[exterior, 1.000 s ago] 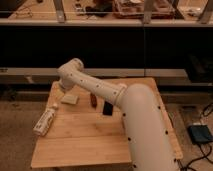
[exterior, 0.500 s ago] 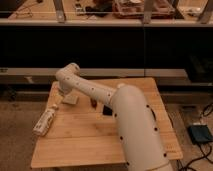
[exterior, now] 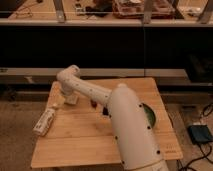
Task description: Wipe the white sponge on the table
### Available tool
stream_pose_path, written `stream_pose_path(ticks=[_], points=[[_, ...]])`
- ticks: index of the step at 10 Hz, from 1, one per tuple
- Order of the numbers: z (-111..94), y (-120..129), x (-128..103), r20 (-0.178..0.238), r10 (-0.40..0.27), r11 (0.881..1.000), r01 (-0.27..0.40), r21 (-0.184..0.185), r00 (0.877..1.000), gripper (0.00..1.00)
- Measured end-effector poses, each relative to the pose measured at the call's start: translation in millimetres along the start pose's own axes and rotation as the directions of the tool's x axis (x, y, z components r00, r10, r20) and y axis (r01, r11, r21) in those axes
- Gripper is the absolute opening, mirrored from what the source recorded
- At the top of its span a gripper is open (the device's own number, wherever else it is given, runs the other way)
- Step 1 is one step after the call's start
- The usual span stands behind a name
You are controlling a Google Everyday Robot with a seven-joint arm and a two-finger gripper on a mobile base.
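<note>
The table is a small square of light wooden planks. My arm reaches across it from the lower right to the back left corner. There the gripper points down onto the table top. Most of the white sponge shows beside and below the gripper's end; the rest is hidden by the wrist. Whether the gripper touches the sponge cannot be made out.
A long white labelled bottle lies at the table's left edge, with its white cap at the upper end. A dark object and a small red thing sit mid-table. A dark green round item lies at the right.
The arm has lowered its wrist over the sponge, which now shows a little less than before. The bottle and the other objects have not moved.
</note>
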Motion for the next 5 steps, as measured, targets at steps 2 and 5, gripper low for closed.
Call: stream_pose_path(ticks=[2,5], points=[[8.1,-1.8,-1.3,0.017,-0.004,1.000,0.004,0.010,1.000,0.66],[10.3,5.9,-4.8,0.020,0.009,1.000,-0.009,0.013,1.000,0.43]])
